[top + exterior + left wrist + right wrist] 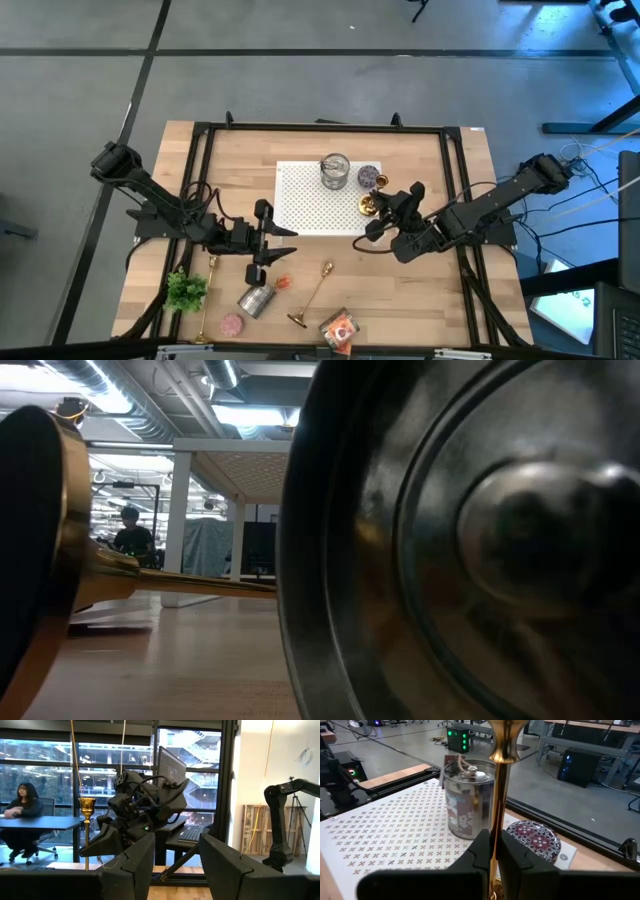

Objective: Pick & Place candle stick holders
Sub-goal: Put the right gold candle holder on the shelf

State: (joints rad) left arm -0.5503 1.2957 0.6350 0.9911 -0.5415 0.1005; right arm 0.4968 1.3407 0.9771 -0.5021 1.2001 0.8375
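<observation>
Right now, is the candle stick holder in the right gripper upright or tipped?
Upright. The right gripper is shut on the candle stick holder's stem, which runs vertically beside the standing silver tin on the white patterned mat.

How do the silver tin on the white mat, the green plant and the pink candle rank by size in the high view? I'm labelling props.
1. Green plant, largest.
2. Silver tin, only slightly smaller, so those two are close.
3. Pink candle, smallest.

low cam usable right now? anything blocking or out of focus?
Low view: mostly blocked by a blurred silver tin right at the lens, with a gold candle stick holder lying close, its base out of focus; ceiling lights blown out. High view: evenly lit. Right wrist view: sharp on the held holder.
</observation>
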